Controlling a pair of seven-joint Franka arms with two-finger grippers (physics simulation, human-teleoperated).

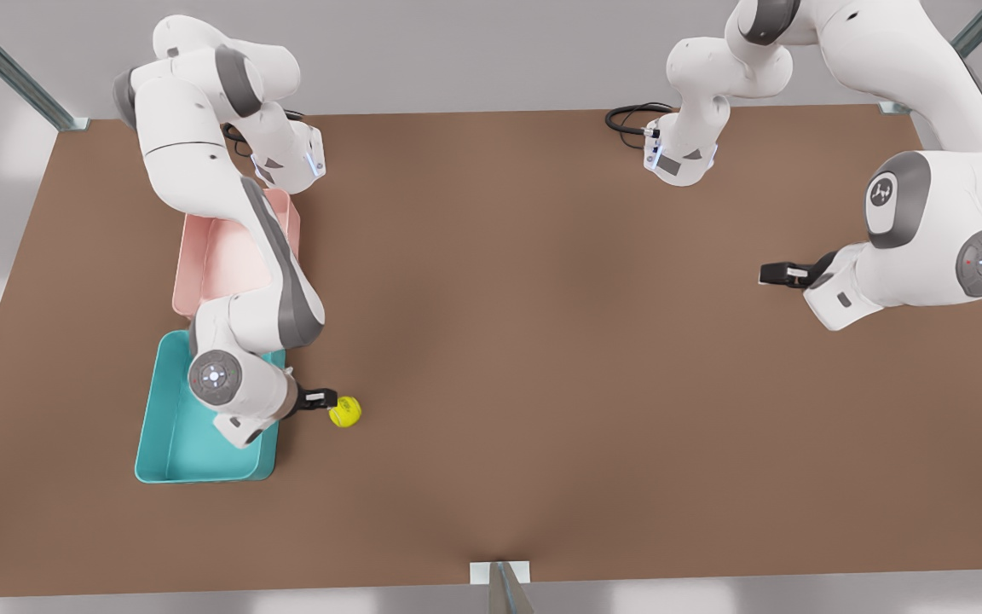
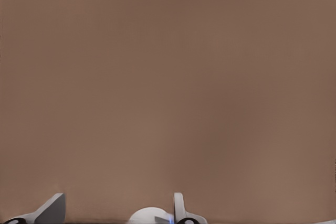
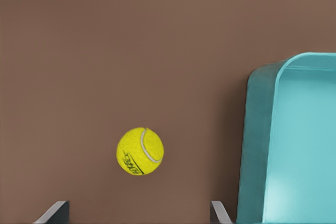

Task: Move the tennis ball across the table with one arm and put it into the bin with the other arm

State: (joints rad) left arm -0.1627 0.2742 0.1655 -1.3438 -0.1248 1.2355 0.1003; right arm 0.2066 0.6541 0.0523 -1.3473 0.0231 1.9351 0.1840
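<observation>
In the front view, the right gripper [image 1: 326,399] hangs beside the teal bin [image 1: 158,426], its dark tips seemingly just short of the tennis ball [image 1: 344,412] on the table [image 1: 542,341]. The left gripper [image 1: 771,274] waits well apart, at the front view's right. The left wrist view shows its fingers [image 2: 52,208] spread over bare tabletop. The right wrist view shows fingertips [image 3: 55,211] wide apart, holding nothing, the ball lying free near the bin's outer wall.
</observation>
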